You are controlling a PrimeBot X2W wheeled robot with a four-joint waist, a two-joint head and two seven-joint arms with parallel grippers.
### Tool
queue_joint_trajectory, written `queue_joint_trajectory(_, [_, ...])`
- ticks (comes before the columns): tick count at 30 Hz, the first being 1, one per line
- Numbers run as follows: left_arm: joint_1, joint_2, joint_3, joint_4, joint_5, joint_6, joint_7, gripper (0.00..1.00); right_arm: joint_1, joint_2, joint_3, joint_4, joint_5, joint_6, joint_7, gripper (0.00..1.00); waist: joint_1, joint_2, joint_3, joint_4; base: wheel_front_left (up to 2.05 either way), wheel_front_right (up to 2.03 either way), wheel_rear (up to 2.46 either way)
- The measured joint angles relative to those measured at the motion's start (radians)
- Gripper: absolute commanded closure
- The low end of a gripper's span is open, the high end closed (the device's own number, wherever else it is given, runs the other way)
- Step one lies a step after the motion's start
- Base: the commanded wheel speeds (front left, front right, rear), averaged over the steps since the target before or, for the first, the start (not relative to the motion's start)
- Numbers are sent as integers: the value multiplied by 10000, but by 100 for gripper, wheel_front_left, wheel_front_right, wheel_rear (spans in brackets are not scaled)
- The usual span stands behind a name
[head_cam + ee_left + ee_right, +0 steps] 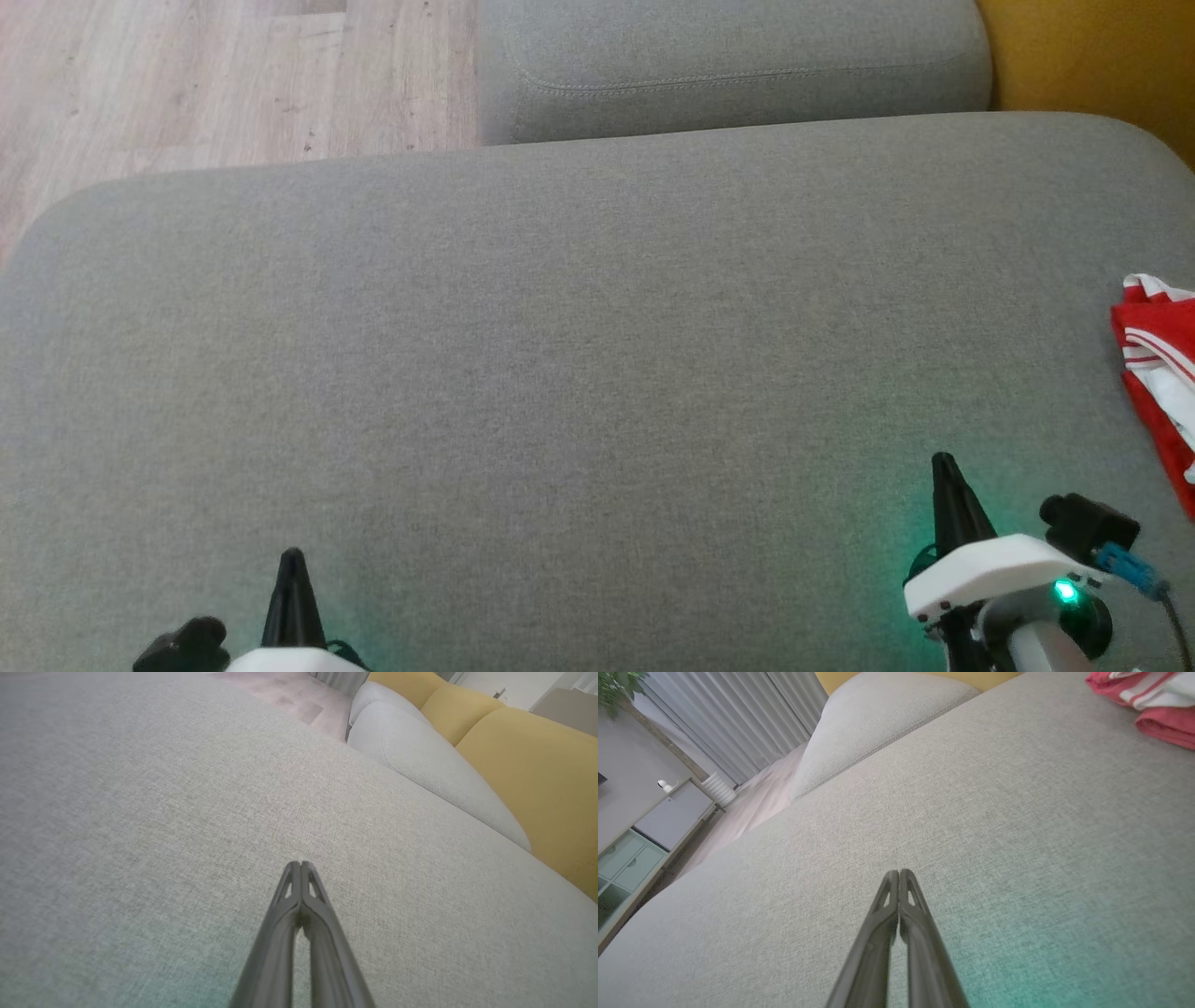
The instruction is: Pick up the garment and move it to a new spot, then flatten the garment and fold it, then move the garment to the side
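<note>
The garment is red with white stripes and lies bunched at the right edge of a grey cushion, partly cut off by the head view's border. In the right wrist view the garment sits at the top right corner. My right gripper is shut and empty, hovering over the cushion to the left of the garment and apart from it. Its fingertips are pressed together. Low on the left, my left gripper is shut too, with nothing between its fingers.
A second grey cushion lies beyond the big one, with yellow upholstery behind it. Wooden floor shows at the far left. A low cabinet and curtains stand across the room.
</note>
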Motion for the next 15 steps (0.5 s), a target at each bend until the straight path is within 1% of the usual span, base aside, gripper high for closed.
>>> queue_joint_trajectory(15, [-42, -2, 270, -268, -1607, -167, 437, 100, 7, 0, -255, -529, 1755, 0, 437, 100, 0, 0, -12, 11, 0, 0, 0])
